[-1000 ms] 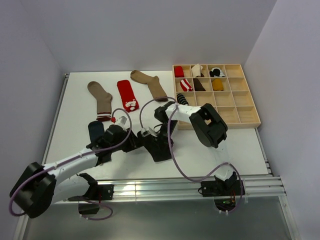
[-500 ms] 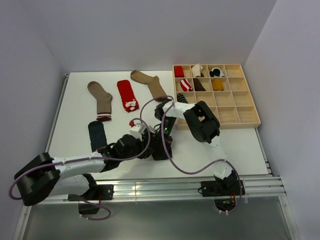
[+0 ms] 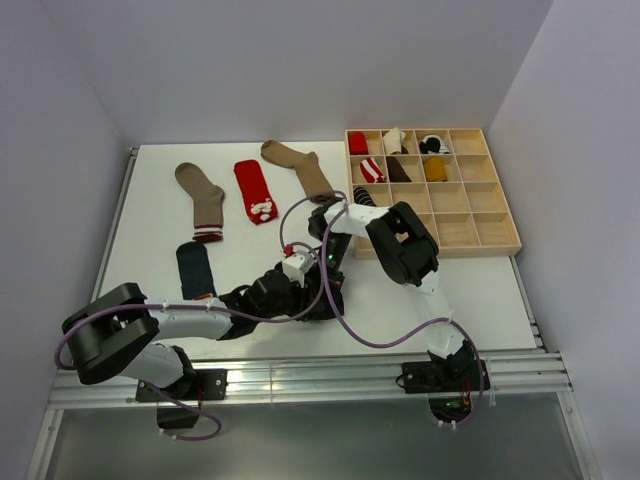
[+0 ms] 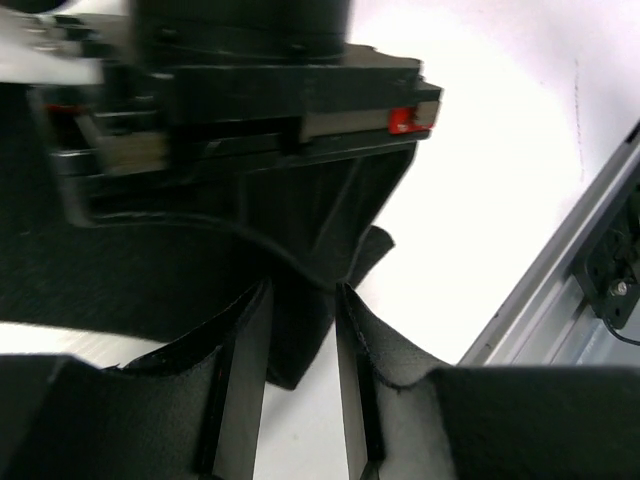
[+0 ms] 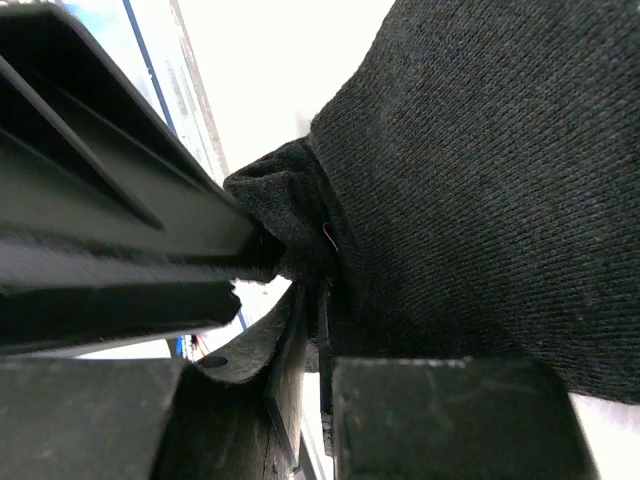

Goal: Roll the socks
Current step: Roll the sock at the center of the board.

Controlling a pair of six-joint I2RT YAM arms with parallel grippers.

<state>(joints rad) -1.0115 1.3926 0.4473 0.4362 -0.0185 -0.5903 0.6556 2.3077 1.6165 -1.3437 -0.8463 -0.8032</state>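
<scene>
Left arm [image 3: 200, 320] outstretched (gripper [image 3: 302, 292] near sock [image 4: 300, 345])

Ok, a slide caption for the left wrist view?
Left jaws open just short of the black sock; white table and metal rail beyond.

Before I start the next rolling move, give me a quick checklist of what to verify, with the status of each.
1. Right fingers clamped on the black sock: ok, a fold is pinched.
2. Sock fold between the left fingers: not yet.
3. Left grip firm: not yet.
4. Sock on the table, inside its front edge: ok.
5. Navy sock and red sock apart from the worked sock: ok.
6. Roll shape: cannot tell, the arms hide it from above.
</scene>
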